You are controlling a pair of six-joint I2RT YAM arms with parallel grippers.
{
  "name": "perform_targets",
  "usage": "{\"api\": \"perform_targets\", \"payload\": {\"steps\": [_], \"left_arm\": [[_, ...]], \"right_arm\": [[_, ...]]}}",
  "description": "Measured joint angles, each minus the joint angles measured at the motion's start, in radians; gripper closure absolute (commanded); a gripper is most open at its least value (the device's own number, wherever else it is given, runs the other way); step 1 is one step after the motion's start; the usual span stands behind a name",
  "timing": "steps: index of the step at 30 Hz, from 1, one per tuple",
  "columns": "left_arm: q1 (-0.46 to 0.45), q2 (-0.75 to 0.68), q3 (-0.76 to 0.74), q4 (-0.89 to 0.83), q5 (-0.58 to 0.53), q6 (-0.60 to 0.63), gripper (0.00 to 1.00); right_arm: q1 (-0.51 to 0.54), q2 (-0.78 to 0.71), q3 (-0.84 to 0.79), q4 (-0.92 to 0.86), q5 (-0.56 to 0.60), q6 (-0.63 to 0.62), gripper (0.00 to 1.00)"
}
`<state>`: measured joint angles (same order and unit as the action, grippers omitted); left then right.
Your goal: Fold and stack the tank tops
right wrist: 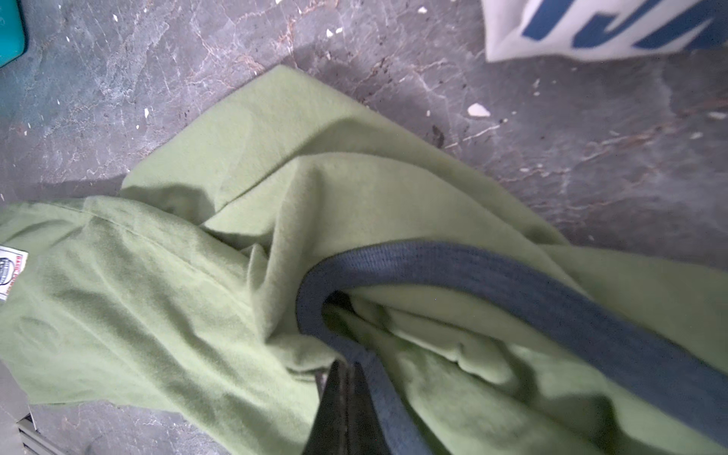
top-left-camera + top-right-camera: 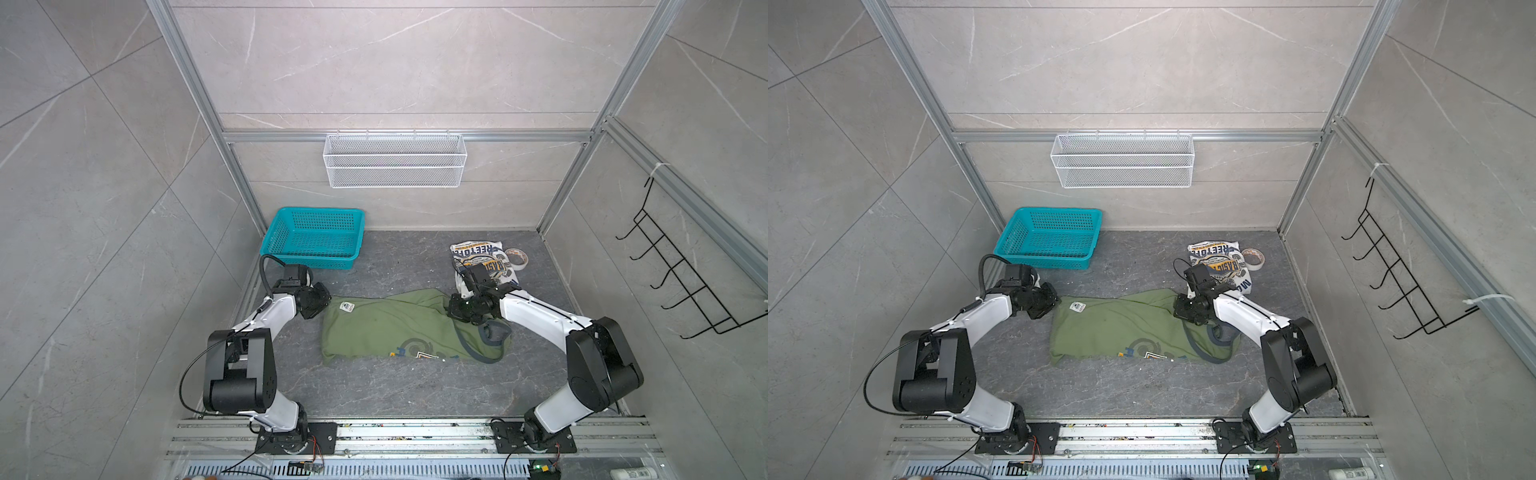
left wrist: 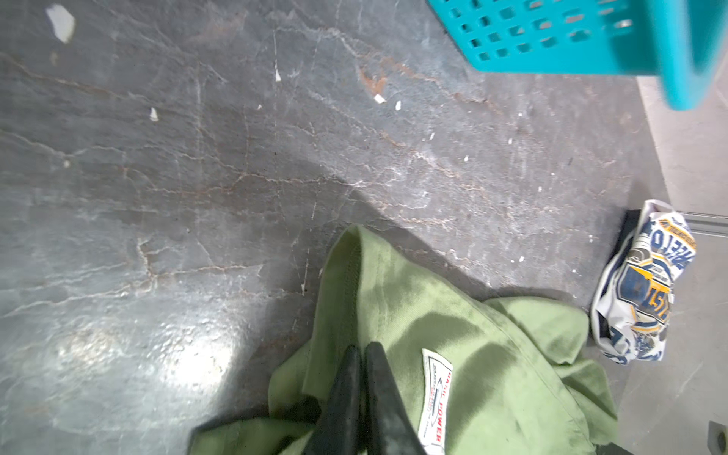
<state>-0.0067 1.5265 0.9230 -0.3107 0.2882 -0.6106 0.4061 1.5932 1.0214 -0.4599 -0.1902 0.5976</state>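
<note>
The olive green tank top (image 2: 386, 328) (image 2: 1117, 328) lies crumpled and spread across the middle of the dark floor. Its navy trim (image 1: 512, 283) is at the right end and a white label (image 3: 435, 398) sits near the left end. My left gripper (image 2: 327, 302) (image 2: 1057, 303) (image 3: 362, 350) is shut on the far left corner of the green top. My right gripper (image 2: 452, 309) (image 2: 1177, 309) (image 1: 346, 366) is shut on the cloth at the navy-trimmed opening. The white tank top (image 2: 482, 255) (image 2: 1219, 259) (image 3: 646, 283) lies folded at the back right, graphic up.
A teal plastic basket (image 2: 313, 237) (image 2: 1050, 239) stands at the back left, close behind my left wrist. A roll of tape (image 2: 516, 257) lies beside the white top. A white wire basket (image 2: 395, 160) hangs on the back wall, and a black hook rack (image 2: 681, 282) on the right wall.
</note>
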Motion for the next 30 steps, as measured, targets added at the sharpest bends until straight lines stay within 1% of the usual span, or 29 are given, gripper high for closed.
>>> {"api": "perform_targets", "payload": {"steps": [7, 12, 16, 20, 21, 22, 23, 24, 25, 26, 27, 30], "left_arm": [[0.000, -0.122, -0.024, -0.025, -0.019, -0.004, 0.94], [0.000, -0.282, -0.065, -0.044, -0.043, -0.019, 0.95], [0.000, -0.465, -0.168, -0.046, -0.053, -0.039, 0.94], [-0.002, -0.634, -0.337, -0.077, -0.050, -0.060, 0.94], [-0.002, -0.667, -0.386, -0.091, -0.049, -0.068, 0.94], [-0.003, -0.689, -0.425, -0.099, -0.047, -0.074, 0.94], [-0.011, -0.713, -0.475, -0.111, -0.047, -0.087, 0.94], [-0.021, -0.732, -0.515, -0.124, -0.050, -0.100, 0.94], [-0.032, -0.746, -0.547, -0.139, -0.050, -0.113, 0.94], [-0.040, -0.757, -0.570, -0.153, -0.052, -0.125, 0.94], [-0.048, -0.768, -0.585, -0.169, -0.055, -0.137, 0.94], [-0.052, -0.792, -0.591, -0.179, -0.080, -0.157, 0.94]], "right_arm": [[0.007, -0.076, 0.011, -0.026, 0.021, -0.001, 1.00], [0.017, -0.151, 0.011, -0.069, 0.039, -0.008, 1.00], [0.046, -0.243, -0.021, -0.090, 0.064, -0.007, 1.00], [0.094, -0.321, -0.131, -0.098, 0.074, 0.009, 1.00], [0.106, -0.326, -0.167, -0.098, 0.070, 0.016, 0.93], [0.113, -0.326, -0.196, -0.097, 0.067, 0.022, 0.84], [0.119, -0.325, -0.228, -0.097, 0.058, 0.031, 0.71], [0.121, -0.324, -0.260, -0.101, 0.052, 0.039, 0.54], [0.121, -0.324, -0.278, -0.108, 0.047, 0.045, 0.44], [0.121, -0.324, -0.293, -0.116, 0.044, 0.046, 0.39], [0.116, -0.325, -0.298, -0.124, 0.038, 0.046, 0.37], [0.067, -0.347, -0.302, -0.111, -0.016, 0.040, 0.39]]}}
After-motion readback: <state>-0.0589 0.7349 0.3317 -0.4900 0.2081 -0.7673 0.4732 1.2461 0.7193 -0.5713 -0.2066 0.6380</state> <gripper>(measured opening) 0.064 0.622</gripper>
